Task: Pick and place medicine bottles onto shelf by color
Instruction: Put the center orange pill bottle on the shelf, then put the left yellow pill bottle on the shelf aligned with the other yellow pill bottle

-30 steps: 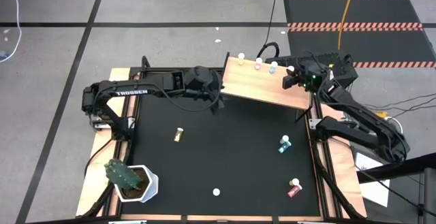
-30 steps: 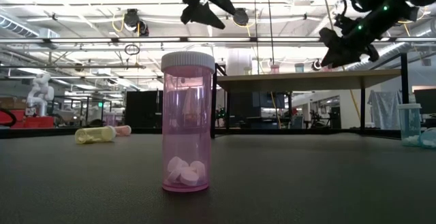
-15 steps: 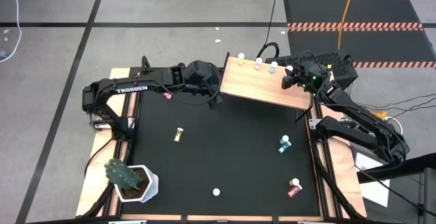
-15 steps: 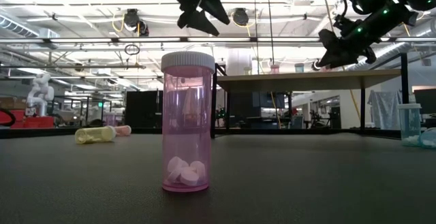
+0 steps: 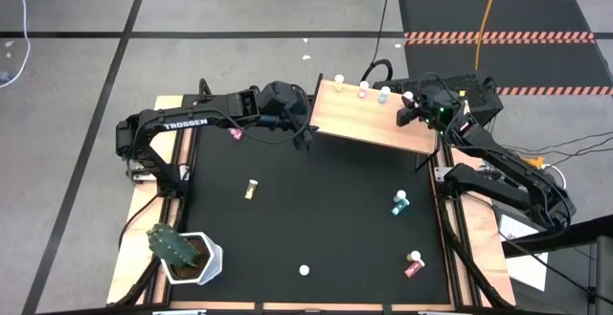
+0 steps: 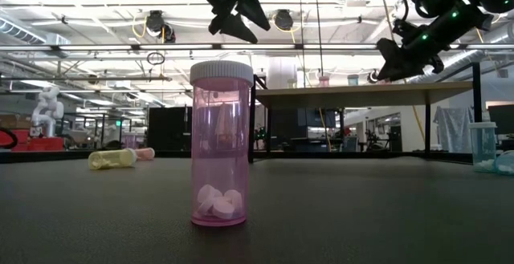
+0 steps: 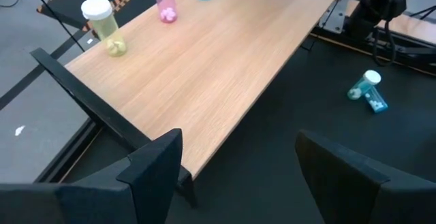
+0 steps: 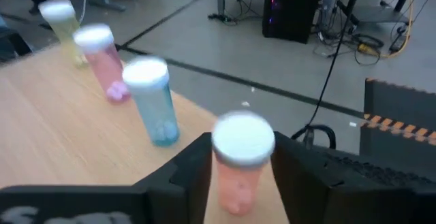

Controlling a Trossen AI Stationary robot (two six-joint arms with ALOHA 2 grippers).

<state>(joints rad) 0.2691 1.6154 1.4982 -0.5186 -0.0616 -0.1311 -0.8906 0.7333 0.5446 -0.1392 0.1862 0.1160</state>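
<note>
On the wooden shelf, along its far edge, a yellow, a pink and a teal bottle stand in a row. At the row's right end a reddish white-capped bottle stands on the board. My right gripper is open, with a finger close on either side of it. My left gripper hangs open and empty above the table, beside the shelf's near left corner. More bottles are on the black table: pink, yellow, teal, red.
A pink bottle stands upright near the table's front edge, its white cap showing from above. A cactus in a white pot fills the near left corner. Thin black legs carry the shelf.
My left gripper has swung a little toward the table's far edge, staying open and at the same height. This has uncovered the pink bottle lying under its arm.
</note>
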